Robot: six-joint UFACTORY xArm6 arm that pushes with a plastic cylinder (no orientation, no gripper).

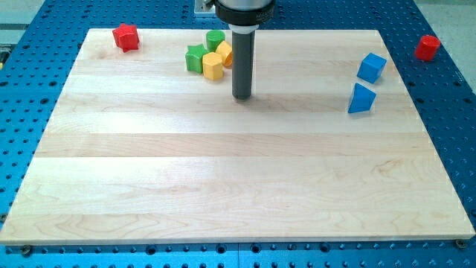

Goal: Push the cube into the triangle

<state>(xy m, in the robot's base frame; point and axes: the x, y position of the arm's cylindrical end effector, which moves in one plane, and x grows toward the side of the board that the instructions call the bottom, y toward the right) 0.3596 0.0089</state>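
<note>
Blue cube (372, 67) sits at the wooden board's (238, 186) right, just above the blue triangle block (361, 99), apart. My tip (241, 97) holds nothing, well left of both, beside the yellow hexagon block (213, 66).

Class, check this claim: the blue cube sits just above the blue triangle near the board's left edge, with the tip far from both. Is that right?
One error: the side. The camera view shows the blue cube just above the blue triangle near the board's right edge. My tip is indeed far from both, beside the green and yellow cluster.
</note>
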